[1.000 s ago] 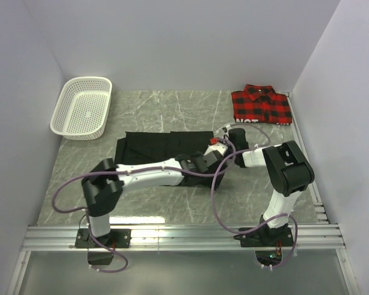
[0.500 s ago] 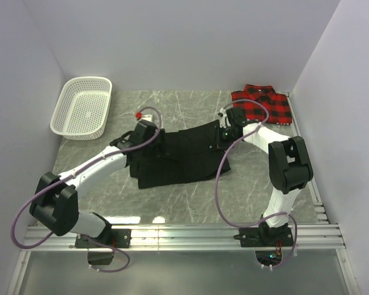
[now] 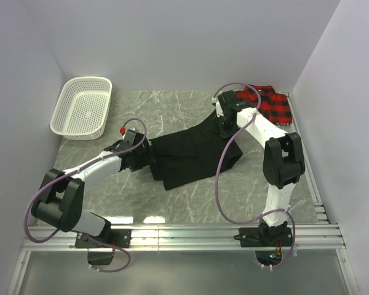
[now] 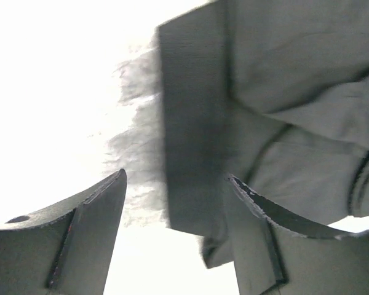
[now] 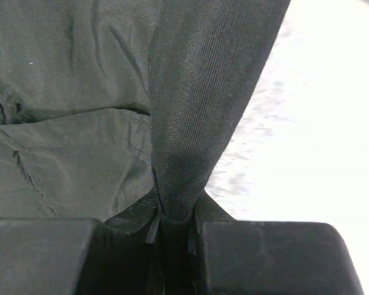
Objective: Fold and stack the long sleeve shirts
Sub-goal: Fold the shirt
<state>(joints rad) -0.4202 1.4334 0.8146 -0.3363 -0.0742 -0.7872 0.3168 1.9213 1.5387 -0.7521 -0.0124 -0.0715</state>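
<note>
Biggest thing in the overhead view is the grey marble counter (image 3: pixel 190 200), boxed in by plain pale walls on three sides.

Next up is the black shirt (image 3: pixel 190 153). It's rumpled, sitting roughly dead centre and stretched on a diagonal. One end is pulled up toward 1 o'clock and the bulk spreads out toward 8 o'clock.

The white mesh basket (image 3: pixel 83 109) is way off at 10 o'clock in the far corner. It's well apart from the shirt.

The red-and-black plaid shirt (image 3: pixel 278 109) is folded up in the far corner at about 1 o'clock. The right arm reaches across in front of it, so its left part is covered in the overhead shot. Purple cables loop off both arms, and the right one hangs down over the near end of the black shirt.

The right gripper (image 3: pixel 224 127) is at the 1 o'clock end of the black shirt. On its wrist cam the right gripper (image 5: pixel 175 221) is clamped tight on a fold of black fabric (image 5: pixel 67 92), which rises straight out of the jaws.

The left gripper (image 3: pixel 149 157) is at the shirt's 9 o'clock edge. On its wrist cam the left gripper (image 4: pixel 177 178) has its jaws spread apart, with the shirt's edge (image 4: pixel 283 92) showing in the gap and nothing pinched that I can see.
</note>
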